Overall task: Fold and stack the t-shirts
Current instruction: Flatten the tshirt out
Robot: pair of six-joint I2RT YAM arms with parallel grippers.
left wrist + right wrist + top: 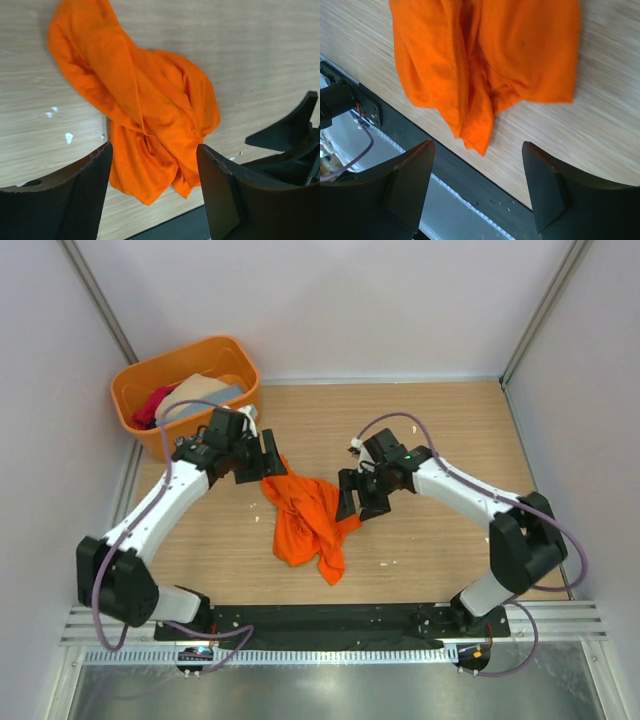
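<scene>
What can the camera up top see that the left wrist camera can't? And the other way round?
Only the top view shows the rigid orange plastic tub in the far left corner, with crimson, beige and grey-blue cloth shirts inside it. Only the left wrist view shows the left gripper close up: its dark textured fingers stand apart with nothing between them. Both views show the crumpled bright orange cloth t-shirt lying on the pale wooden table.

Bench (430,420): t-shirt (305,525) at centre; left jaws at its 11 o'clock, right jaws at its 3 o'clock. Tub (128,410), holding further shirts (195,390), at the bench's 10 o'clock corner.
</scene>
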